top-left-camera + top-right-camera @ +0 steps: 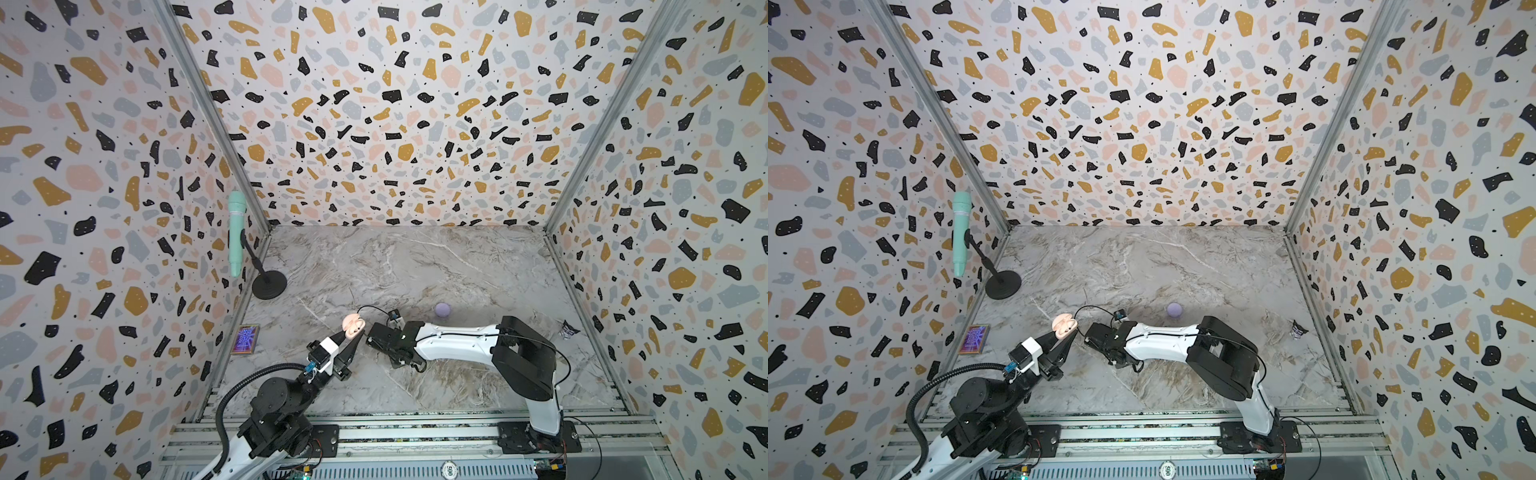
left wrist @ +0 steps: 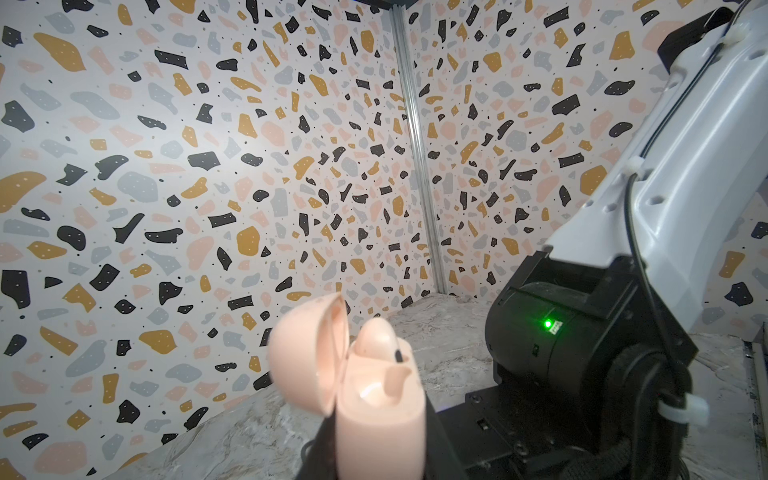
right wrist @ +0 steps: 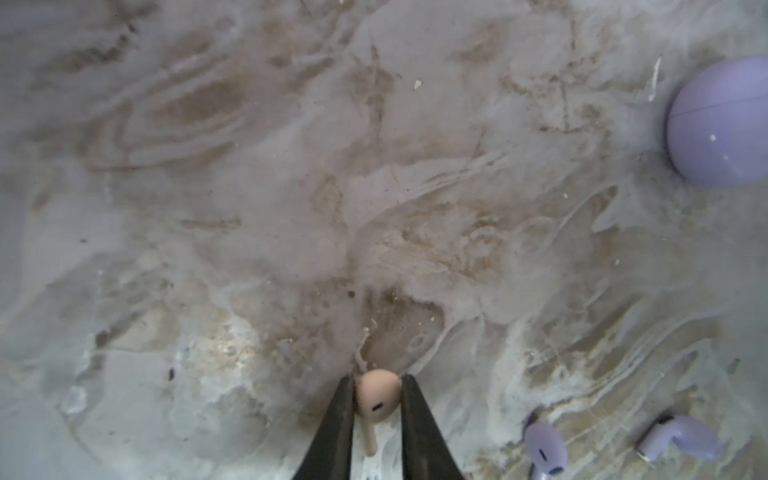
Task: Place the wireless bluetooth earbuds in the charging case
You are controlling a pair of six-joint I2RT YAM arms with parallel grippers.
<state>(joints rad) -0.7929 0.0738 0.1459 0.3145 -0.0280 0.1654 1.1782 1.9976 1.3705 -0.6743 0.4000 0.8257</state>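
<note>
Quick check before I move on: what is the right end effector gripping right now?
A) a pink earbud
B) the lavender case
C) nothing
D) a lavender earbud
A: in the right wrist view the pink earbud sits pinched between the fingers of the right end effector, while both lavender earbuds lie loose on the table.

The open charging case (image 2: 374,399) is coloured pale peach-pink, and a matching pink earbud (image 3: 376,397) is seen. Lavender is shown on a second earbud (image 3: 544,451), a third earbud (image 3: 681,438) and a closed round case (image 1: 442,309). The tabletop (image 1: 415,270) is veined in grey, white and brown marble. The walls (image 1: 374,104) are patterned with black, ochre, pink and grey terrazzo blotches. The microphone (image 1: 236,232) is mint green.
</note>
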